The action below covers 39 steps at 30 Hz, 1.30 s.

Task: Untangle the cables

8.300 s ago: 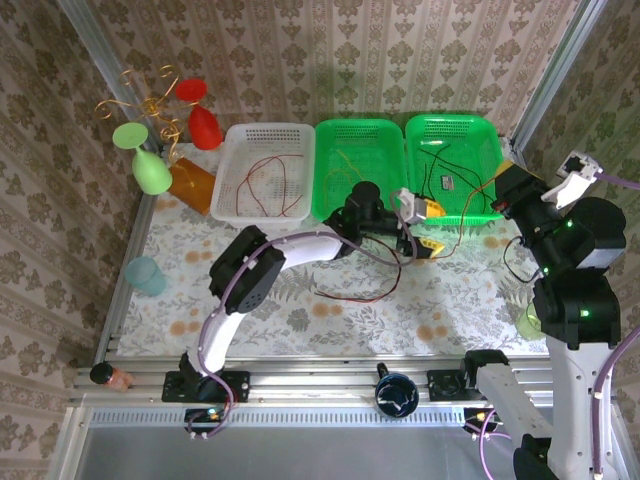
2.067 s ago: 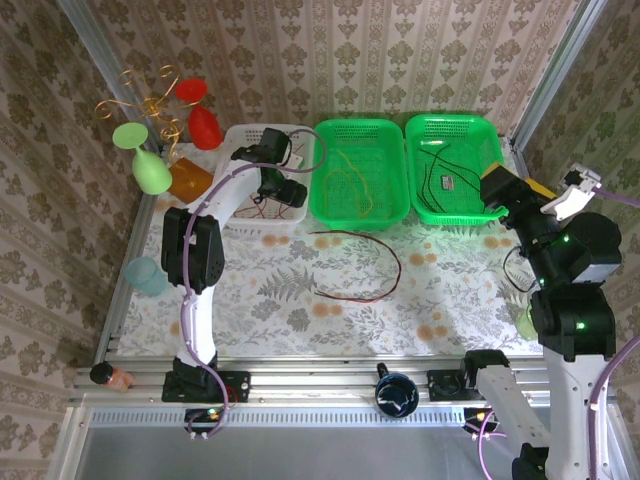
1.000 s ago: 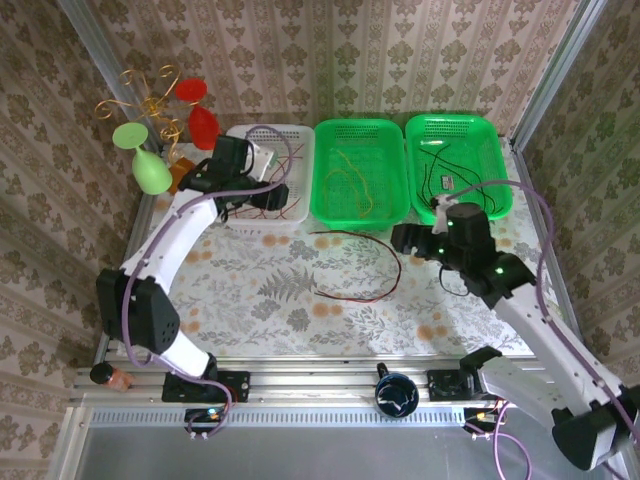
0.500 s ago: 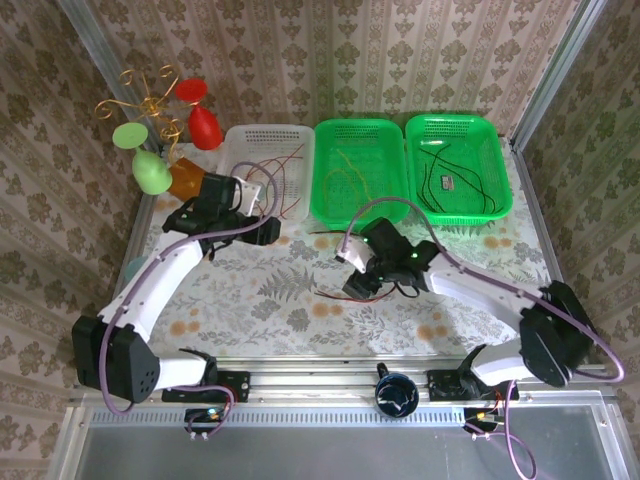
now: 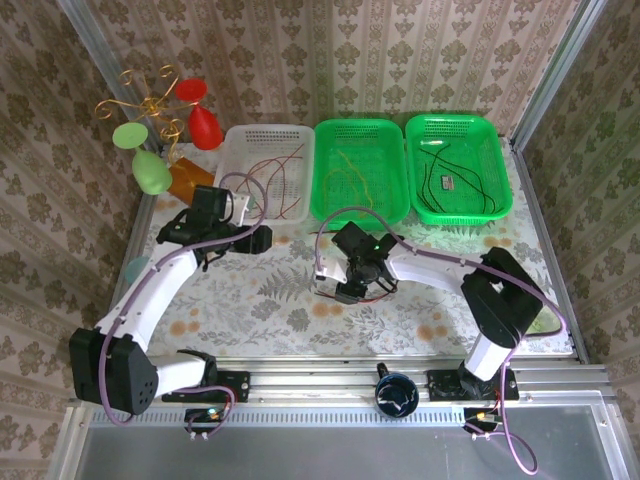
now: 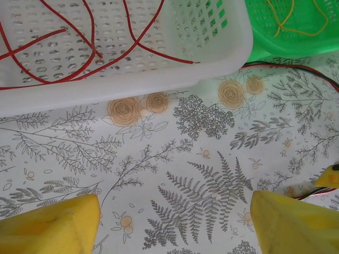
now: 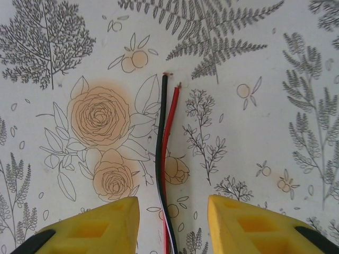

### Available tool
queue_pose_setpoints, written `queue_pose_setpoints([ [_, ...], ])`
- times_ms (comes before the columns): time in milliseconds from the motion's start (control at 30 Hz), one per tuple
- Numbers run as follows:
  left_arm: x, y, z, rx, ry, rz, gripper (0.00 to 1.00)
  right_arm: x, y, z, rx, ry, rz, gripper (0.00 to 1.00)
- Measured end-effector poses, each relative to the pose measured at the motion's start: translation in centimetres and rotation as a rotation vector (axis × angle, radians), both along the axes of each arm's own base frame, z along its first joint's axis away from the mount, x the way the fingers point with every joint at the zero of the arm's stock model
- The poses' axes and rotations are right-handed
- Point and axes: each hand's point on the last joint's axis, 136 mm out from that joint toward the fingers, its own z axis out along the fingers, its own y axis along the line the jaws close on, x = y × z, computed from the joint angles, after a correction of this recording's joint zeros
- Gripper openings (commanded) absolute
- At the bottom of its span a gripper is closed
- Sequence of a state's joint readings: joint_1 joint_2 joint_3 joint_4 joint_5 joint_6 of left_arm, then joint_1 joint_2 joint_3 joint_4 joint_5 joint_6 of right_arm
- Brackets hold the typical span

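A paired red-and-black cable (image 5: 392, 262) loops on the flowered table in front of the green baskets. Its two cut ends (image 7: 165, 79) lie side by side. My right gripper (image 7: 172, 227) hangs low over that end, open, and the cable (image 7: 164, 159) runs between the yellow fingers (image 7: 90, 227) without touching either. The same gripper (image 5: 345, 290) sits at the table's middle. More red cables (image 6: 79, 53) lie in the white basket (image 5: 238, 200), a yellow one (image 5: 350, 185) in the middle green basket, and black ones (image 5: 450, 175) in the right green basket. My left gripper (image 6: 175, 227) is open over bare table, near the white basket (image 6: 212, 58).
Red and green glasses on a gold stand (image 5: 150, 110) and an orange block (image 5: 190, 175) stand at the back left. A teal cup (image 5: 135, 268) sits at the left edge. The three baskets line the back; metal rails frame the table.
My right arm swung from the right side to the table's middle and came down over the cable's end, its jaws opening. My left arm drew back from the white basket toward the front.
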<state>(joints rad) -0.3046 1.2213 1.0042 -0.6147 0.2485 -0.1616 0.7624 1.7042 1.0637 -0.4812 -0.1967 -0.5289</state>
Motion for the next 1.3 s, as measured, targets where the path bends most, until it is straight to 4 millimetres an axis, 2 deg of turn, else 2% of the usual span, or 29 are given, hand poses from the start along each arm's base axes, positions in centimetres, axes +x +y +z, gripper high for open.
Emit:
queue_pose_setpoints([
  [267,-0.4,0.7,0.0,-0.006,-0.004,0.021,0.76,-0.6,0.0,-1.7,-0.047,0.038,0.028,0.46],
  [567,-0.2,2.2,0.6,-0.032,-0.010,0.065,0.76,-0.7,0.6,-2.9,-0.106,0.044,0.044,0.45],
  [700,-0.3,2.3,1.0,-0.042,-0.018,0.066,0.76,-0.7,0.9,-3.5,-0.138,0.028,0.058,0.37],
  [900,-0.6,2.4,0.9,-0.041,-0.009,0.066,0.74,-0.4,1.0,-3.4,-0.146,0.015,0.053,0.07],
  [967,-0.6,2.4,1.1,-0.042,-0.016,0.065,0.74,-0.4,1.1,-3.2,-0.139,0.015,0.048,0.03],
  [1100,-0.9,2.3,2.4,-0.051,-0.060,0.056,0.74,-0.5,1.2,-1.1,-0.085,-0.019,0.034,0.00],
  [1300,-0.7,0.9,5.2,-0.091,-0.153,0.006,0.72,0.1,1.9,5.8,0.096,-0.154,-0.014,0.00],
])
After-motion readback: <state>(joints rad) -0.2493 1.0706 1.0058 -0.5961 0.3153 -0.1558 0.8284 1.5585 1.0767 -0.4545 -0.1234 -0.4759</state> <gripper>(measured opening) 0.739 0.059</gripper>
